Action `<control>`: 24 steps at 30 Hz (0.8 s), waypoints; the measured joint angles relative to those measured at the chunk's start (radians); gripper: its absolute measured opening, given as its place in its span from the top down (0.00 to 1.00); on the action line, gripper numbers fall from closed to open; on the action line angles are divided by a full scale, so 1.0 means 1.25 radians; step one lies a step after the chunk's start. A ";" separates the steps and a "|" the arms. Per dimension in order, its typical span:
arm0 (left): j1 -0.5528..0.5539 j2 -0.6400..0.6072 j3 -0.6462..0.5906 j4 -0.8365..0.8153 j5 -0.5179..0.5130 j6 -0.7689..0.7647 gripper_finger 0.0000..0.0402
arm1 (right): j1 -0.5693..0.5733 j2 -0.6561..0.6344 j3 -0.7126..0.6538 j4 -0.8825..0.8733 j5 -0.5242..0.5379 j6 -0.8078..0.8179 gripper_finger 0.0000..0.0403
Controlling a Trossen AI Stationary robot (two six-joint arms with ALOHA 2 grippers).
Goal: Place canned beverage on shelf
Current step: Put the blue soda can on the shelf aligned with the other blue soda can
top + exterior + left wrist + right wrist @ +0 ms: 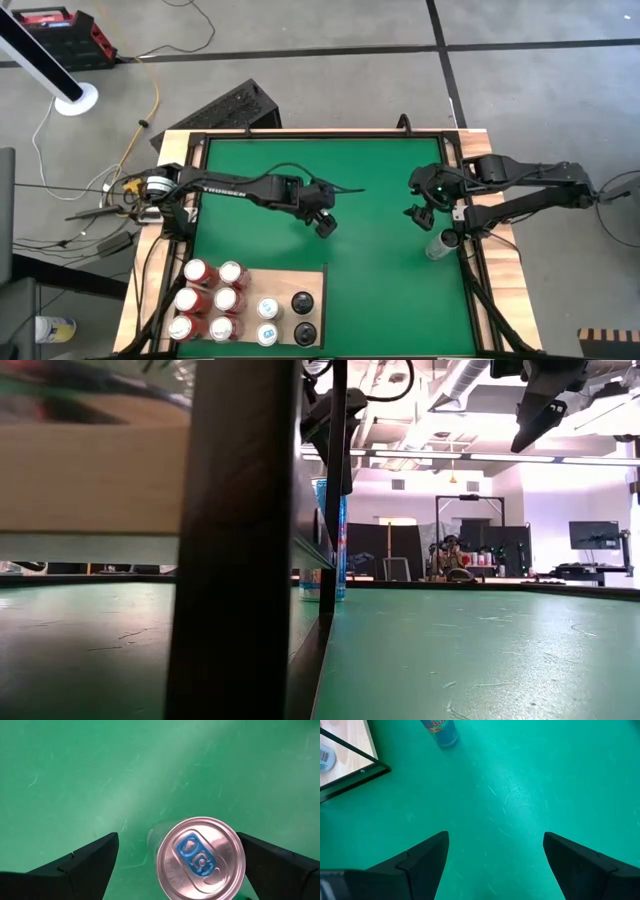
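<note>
1. Plainly, the step in hand is the grasp on the can (201, 857); it stands upright on the green mat (380, 200), silver lid and blue tab facing up, roughly mid-mat and well apart from the shelf (300, 282).
2. To do it well, the left gripper (323, 222) should drop straight down, keep the can centred, and close on the body below the rim; a squeeze off-centre would likely tip it.
3. The left gripper hangs above the can with its fingers (75, 867) spread wide, one on each side of the lid; nothing is held, and the can sits nearer one finger than the other, so a small sideways correction seems wise.
4. The shelf, a pale board at the near left corner of the mat, already carries red-bodied cans (210, 298) in rows, pale-topped ones and dark-topped ones on its right half; free board shows at its far right part.
5. The right gripper (420, 212) waits over the right side of the mat, fingers apart and empty; a pale object near it at the mat's right edge is perhaps another can, though the high view is too poor to say.
</note>
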 joint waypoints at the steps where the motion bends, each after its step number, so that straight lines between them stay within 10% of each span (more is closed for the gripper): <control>1: 0.000 0.000 0.000 -0.002 0.008 -0.005 0.06 | 0.000 0.000 0.000 0.000 0.000 0.000 0.14; 12: -0.003 -0.001 0.001 -0.013 0.086 0.010 0.44 | 0.000 0.000 0.001 0.000 -0.001 0.006 0.14; 24: -0.006 -0.037 0.112 -0.165 0.107 0.158 0.45 | 0.000 0.001 0.001 0.010 -0.001 0.062 0.14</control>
